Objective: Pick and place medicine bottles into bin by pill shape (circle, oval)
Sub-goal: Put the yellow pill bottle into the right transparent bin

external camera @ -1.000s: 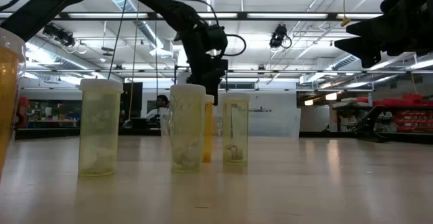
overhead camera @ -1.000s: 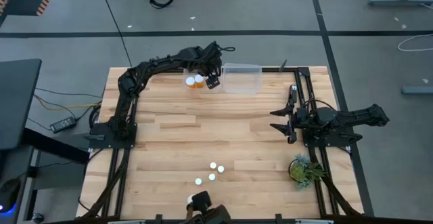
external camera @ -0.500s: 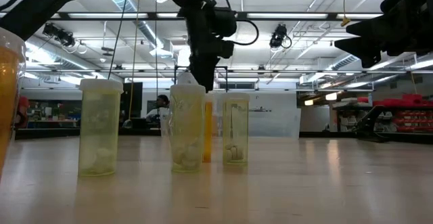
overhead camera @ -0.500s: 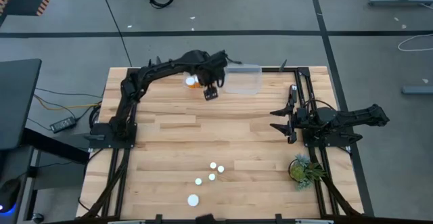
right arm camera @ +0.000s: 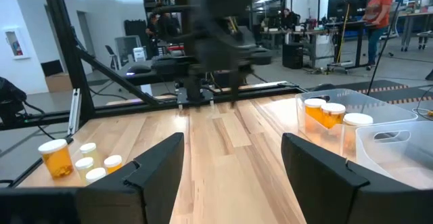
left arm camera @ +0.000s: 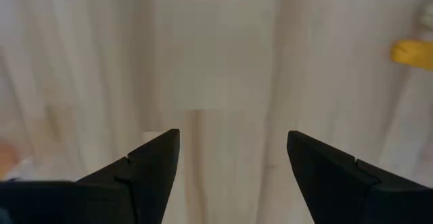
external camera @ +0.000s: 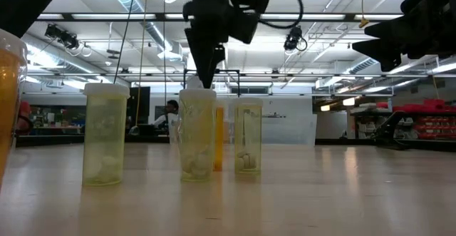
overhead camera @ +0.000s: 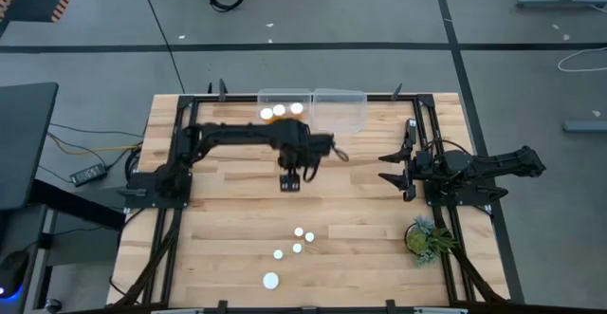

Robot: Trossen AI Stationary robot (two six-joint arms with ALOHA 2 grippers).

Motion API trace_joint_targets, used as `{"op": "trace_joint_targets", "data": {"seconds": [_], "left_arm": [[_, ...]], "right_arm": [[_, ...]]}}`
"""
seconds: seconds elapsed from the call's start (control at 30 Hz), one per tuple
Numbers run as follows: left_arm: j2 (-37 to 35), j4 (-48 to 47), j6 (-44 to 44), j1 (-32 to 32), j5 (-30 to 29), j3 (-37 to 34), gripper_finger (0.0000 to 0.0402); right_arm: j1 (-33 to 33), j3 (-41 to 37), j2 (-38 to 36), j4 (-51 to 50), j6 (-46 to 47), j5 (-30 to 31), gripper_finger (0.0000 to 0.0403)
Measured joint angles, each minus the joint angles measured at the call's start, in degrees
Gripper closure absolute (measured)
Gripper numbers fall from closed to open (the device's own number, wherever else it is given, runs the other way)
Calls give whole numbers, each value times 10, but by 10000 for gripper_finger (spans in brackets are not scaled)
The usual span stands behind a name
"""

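My left claw (overhead camera: pixel 290 183) hangs over bare wood near the middle of the table (overhead camera: pixel 228 210), fingers (left arm camera: pixel 152 166) spread wide with nothing between them, just planks below in the left wrist view. My right claw (overhead camera: pixel 391 169) waits at the right side of the table, also wide and empty, pointing toward the table's middle. 2 clear bins sit at the table's far edge: the left bin (overhead camera: pixel 285 99) holds 3 bottles (overhead camera: pixel 282 111), white caps up, orange bodies; right wrist view shows the same 3 (right arm camera: pixel 329 116) standing in it. The right bin (overhead camera: pixel 341 110) is just beside it, touching or nearly so; can't tell any contents. 5 more bottles stand on the near part of the table: a cluster of 4 small caps (overhead camera: pixel 300 239) close together, and 1 larger cap (overhead camera: pixel 271 280) nearer the table's front edge. Low view shows them upright (external camera: pixel 197 134), caps on, pale pills in the bottoms; pill shape too small to tell. Potted plant (overhead camera: pixel 423 236) at the table's near right corner. A person (right arm camera: pixel 376 14) stands in the room beyond the table.
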Motion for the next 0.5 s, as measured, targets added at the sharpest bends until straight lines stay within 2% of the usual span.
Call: {"op": "trace_joint_targets", "data": {"seconds": [0.2,0.5], "left_arm": [[0,4,-17,-54,0,0,129],[0,35,-25,-99,-1,0,159]], "right_arm": [[0,0,0,0,0,0,148],[0,0,0,0,0,0,148]]}}
